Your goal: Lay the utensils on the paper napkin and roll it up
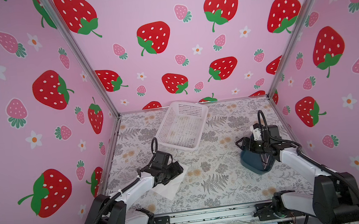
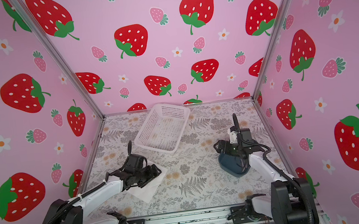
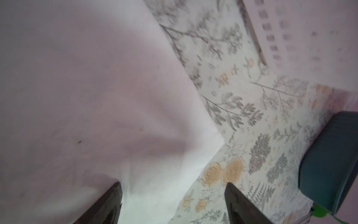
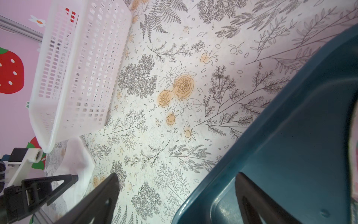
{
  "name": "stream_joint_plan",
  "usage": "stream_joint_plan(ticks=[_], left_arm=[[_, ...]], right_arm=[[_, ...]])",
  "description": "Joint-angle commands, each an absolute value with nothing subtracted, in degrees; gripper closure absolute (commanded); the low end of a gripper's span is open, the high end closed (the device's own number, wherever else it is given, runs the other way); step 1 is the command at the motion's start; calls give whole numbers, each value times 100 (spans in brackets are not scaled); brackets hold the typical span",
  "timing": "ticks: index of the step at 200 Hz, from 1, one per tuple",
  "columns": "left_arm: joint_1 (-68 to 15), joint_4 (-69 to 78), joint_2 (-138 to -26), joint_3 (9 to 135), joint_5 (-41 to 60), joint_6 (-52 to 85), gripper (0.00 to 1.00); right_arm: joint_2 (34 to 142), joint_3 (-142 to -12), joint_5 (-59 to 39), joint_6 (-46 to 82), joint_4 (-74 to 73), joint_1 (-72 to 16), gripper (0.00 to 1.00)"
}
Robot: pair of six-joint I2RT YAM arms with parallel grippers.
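over the front left of the counter (image 1: 218,189), in both top views, your left jaws hang low above the paper napkin (image 1: 171,188), a white square lying flat with one corner toward you. on the right, your right jaws hover at the rim of a dark teal bin (image 1: 250,166). thin dark lines inside it are probably the utensils (image 1: 264,161), mostly hidden by the arm. a white basket (image 1: 166,123) sits at the back, well apart from both.

from the left wrist view, the napkin (image 3: 87,87) fills most of the frame, and no cutlery lies on the part you can see. the left jaws stand wide open and hold nothing. one fingertip (image 3: 114,194) is over the paper and the other is over the counter, with the napkin's edge between them. the bin (image 3: 333,155) lies off to one side, apart.

from the right wrist view, the right jaws are also wide open and hold nothing. one fingertip (image 4: 108,186) is over the counter just outside the bin's wall (image 4: 290,135), and the other reaches inside the bin. no utensil shows clearly here.

you appear to be at the first step, fetching a utensil, with nothing placed yet. the next move likely calls for lowering the right jaws into the bin, pinching one slim handle squarely, lifting it clear of the wall, and carrying it across to the napkin.
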State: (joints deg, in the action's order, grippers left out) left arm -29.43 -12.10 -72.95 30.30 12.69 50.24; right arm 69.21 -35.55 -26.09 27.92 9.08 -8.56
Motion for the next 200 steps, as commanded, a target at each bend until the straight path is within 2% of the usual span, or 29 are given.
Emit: stream_joint_plan(ticks=[1, 52, 88, 106, 130, 141, 161, 186, 200], left_arm=[[-3837, -1133, -7751, 2963, 1277, 5860, 16], [-5151, -916, -8892, 4690, 1100, 5641, 15], [-5322, -1551, -8266, 4930, 263, 5485, 14], [-5164, -2046, -7596, 4694, -203, 5390, 14], [-4803, -2765, -6795, 4372, -540, 5163, 14], [-4500, -2896, -6465, 4110, -443, 5122, 14], [-3866, -2947, -5966, 3712, -7, 4949, 15], [-3247, -2993, -5632, 3423, 277, 4756, 15], [-2885, -3011, -5595, 3346, 558, 4663, 15]], right_arm=[[6650, -3382, -2862, 2870, 954, -916, 6], [6249, -3030, -3075, 3111, 950, -1308, 16], [6073, -2858, -2971, 3647, 775, -1986, 33], [6165, -2838, -2893, 3900, 422, -2606, 45], [6691, -2983, -2479, 4208, 25, -3623, 48], [7008, -3230, -2336, 4075, 19, -4031, 59], [7202, -3813, -1035, 3904, 1406, -4136, 56], [7127, -3588, -1974, 3984, 593, -4307, 54], [7302, -3547, -1849, 4258, 111, -4860, 54]])
